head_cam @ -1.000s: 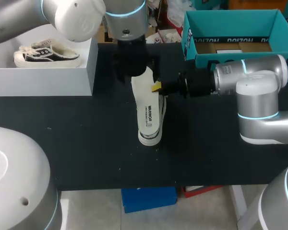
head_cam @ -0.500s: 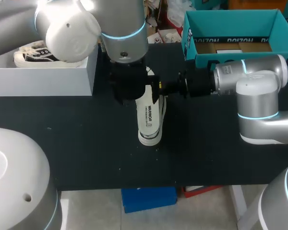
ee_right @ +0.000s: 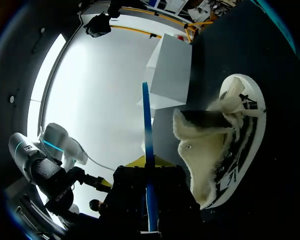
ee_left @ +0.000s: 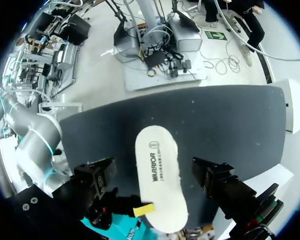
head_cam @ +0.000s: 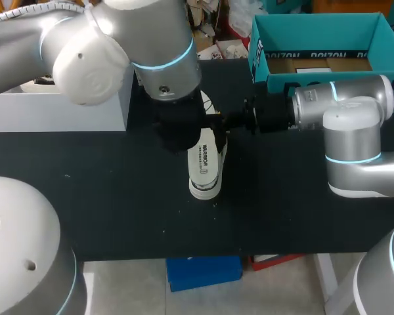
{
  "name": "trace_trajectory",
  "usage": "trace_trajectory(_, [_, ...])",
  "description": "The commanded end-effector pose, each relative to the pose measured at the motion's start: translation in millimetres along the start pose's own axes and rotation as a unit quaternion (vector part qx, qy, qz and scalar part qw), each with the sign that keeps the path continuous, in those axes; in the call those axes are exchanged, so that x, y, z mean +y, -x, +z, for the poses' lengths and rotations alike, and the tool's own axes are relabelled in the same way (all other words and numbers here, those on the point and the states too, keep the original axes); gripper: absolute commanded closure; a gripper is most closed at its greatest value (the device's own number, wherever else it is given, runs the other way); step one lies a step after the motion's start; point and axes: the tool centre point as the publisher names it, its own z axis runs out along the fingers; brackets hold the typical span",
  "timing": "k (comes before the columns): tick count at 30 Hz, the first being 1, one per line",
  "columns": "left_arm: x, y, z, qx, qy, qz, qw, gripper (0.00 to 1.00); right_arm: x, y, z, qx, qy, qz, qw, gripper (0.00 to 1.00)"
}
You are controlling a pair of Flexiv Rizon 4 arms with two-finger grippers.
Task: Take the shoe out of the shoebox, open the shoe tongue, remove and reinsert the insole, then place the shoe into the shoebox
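White with black side stripes and a fleecy lining, the low shoe (head_cam: pixel 204 189) lies at the middle of the black table (head_cam: pixel 105 197), toe towards the far edge, outside both boxes. A white printed insole (ee_left: pixel 160 190) lies lengthwise over it. The left gripper (ee_left: pixel 154 171) hangs straight above, its black fingers (ee_left: pixel 97 177) spread wide on either side of the insole, clear of it. The right gripper (head_cam: pixel 220 123) sits at the shoe's toe end; it holds the insole by the edge. Farther back stand a plain white box (head_cam: pixel 59 111), left, and the open teal cardboard shoebox (head_cam: pixel 315 84), right.
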Motion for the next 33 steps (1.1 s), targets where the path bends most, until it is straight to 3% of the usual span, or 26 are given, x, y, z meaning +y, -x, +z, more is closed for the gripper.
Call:
trace_trajectory(1, [-5,-28.7,-5,-0.199,-0.001,0.054,0.979,0.0,-0.1,0.0,0,0.0,0.0,0.0,1.0,1.0])
trace_trajectory(7, [-3,-38.1,-12,-0.285,0.01,0.103,0.953,0.0,-0.1,0.0,0,0.0,0.0,0.0,1.0,1.0])
trace_trajectory(8, [-4,-38.1,-13,-0.245,0.022,0.103,0.964,0.0,-0.1,0.0,0,0.0,0.0,0.0,1.0,1.0])
trace_trajectory(25, [-4,-38.1,-13,-0.245,0.022,0.103,0.964,0.0,-0.1,0.0,0,0.0,0.0,0.0,1.0,1.0])
trace_trajectory(28, [-3,-40.3,-5,-0.322,-0.018,0.101,0.941,0.0,-0.1,0.0,0,0.0,0.0,0.0,1.0,1.0])
trace_trajectory(33, [0,-49.1,-1,-0.407,-0.027,0.071,0.91,0.0,-0.1,0.0,0,0.0,0.0,0.0,1.0,1.0])
